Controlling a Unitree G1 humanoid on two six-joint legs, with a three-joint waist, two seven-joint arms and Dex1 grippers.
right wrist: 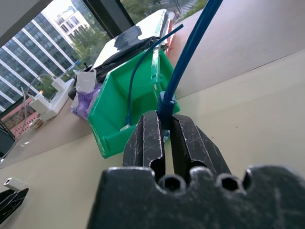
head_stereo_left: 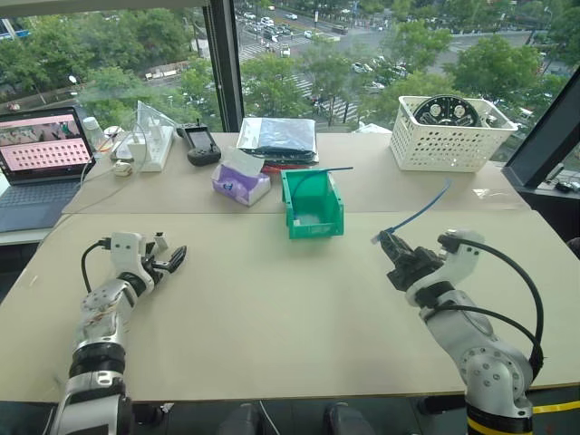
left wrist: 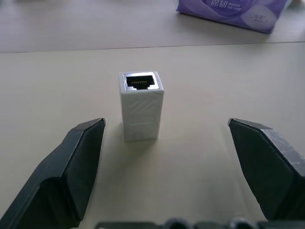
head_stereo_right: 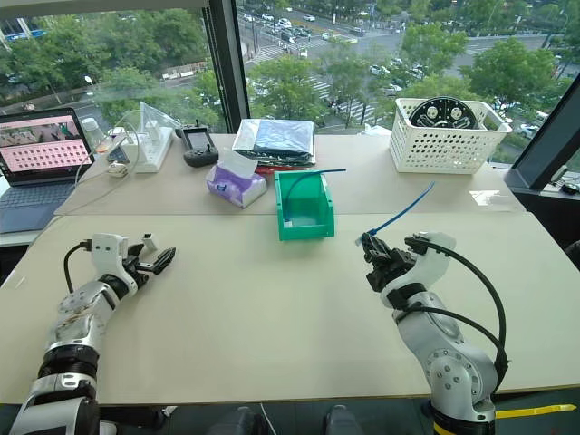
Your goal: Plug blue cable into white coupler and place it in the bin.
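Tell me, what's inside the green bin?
Inside the green bin lies a blue cable, its end sticking out over the rim. The front wall hides part of the floor.

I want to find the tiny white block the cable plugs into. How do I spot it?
Look at the near left part of the big beige table, just ahead of the open left gripper. The white coupler stands there upright, alone between the jaws, untouched. Unlike the long white power strip far back, it is a tiny box with a dark socket on top.
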